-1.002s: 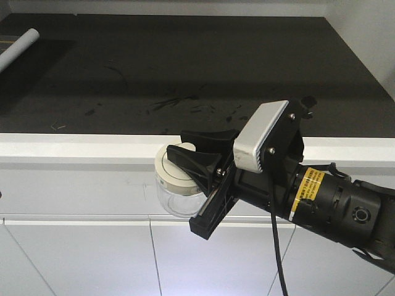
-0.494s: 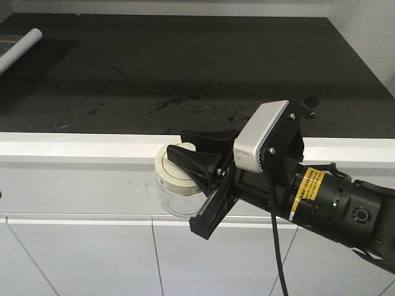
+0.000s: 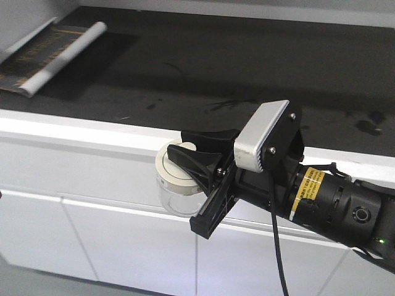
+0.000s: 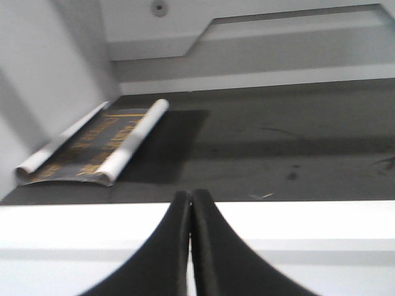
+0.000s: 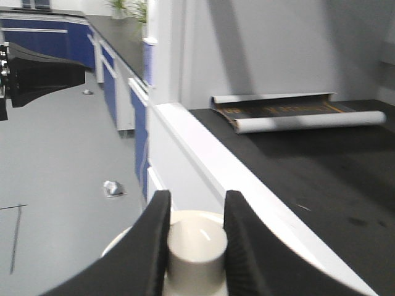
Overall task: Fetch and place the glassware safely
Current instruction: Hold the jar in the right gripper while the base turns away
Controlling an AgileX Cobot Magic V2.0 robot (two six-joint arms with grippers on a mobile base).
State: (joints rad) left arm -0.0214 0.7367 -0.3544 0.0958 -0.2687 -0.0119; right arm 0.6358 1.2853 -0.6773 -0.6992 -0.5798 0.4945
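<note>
The right claw (image 5: 196, 209) is clamped on the knob (image 5: 194, 250) of the cream lid (image 3: 168, 172), so the glass jar (image 3: 176, 196) hangs in the air just in front of the white edge of the counter (image 3: 92, 126), not over its dark top. The left claw (image 4: 190, 200) is pressed together with nothing in it. The fetching looks done; turning left, carrying the jar away from this counter and setting it down is what remains.

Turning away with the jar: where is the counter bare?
The dark counter is bare across its middle and right, behind the white front edge, bar scuffs. The rolled sheet takes the far left corner. The jar, in the right end effector, hangs before that edge.
</note>
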